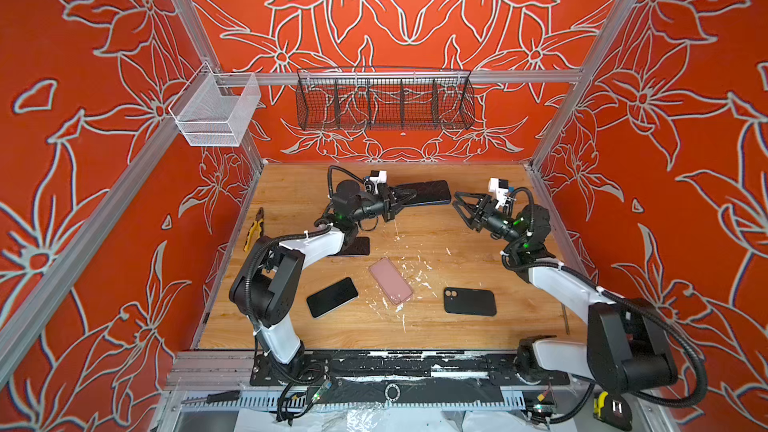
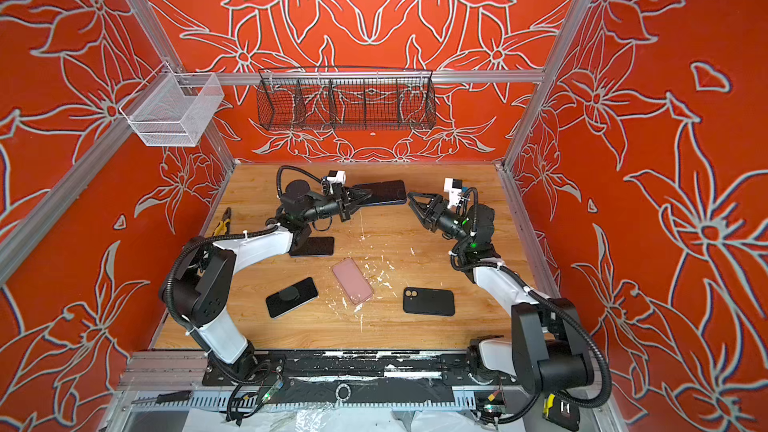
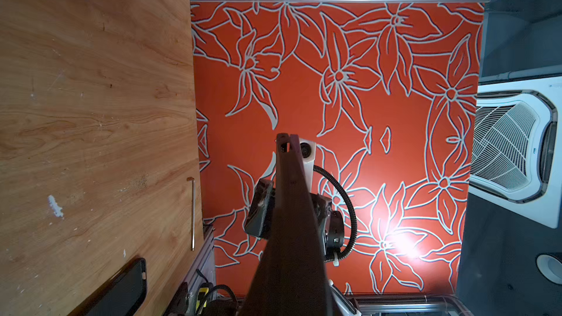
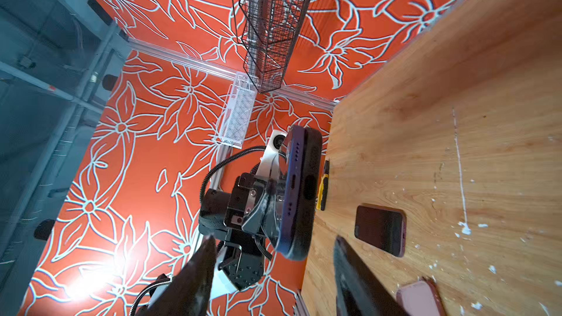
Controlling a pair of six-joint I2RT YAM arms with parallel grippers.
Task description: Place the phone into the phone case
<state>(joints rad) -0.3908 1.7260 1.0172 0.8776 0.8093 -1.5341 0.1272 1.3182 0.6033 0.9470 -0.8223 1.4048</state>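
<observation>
Above the far middle of the table, my left gripper (image 1: 410, 195) is shut on a dark phone (image 1: 430, 191) and holds it roughly level. In the right wrist view the phone's purple edge (image 4: 293, 183) shows, with a black phone case (image 4: 312, 159) lying against the side that faces the table. The left wrist view shows the phone (image 3: 289, 223) edge-on, hiding the jaws. My right gripper (image 1: 460, 206) stands open just off the phone's free end, nothing between its fingers (image 4: 200, 269).
On the wooden table (image 1: 478, 326) lie a pink case (image 1: 390, 280), a black phone (image 1: 332, 297), a black case (image 1: 469, 301), a dark phone (image 1: 359, 246) under the left arm and yellow pliers (image 1: 255, 226). A black wire basket (image 1: 384, 97) and a white one (image 1: 216, 112) hang on the frame.
</observation>
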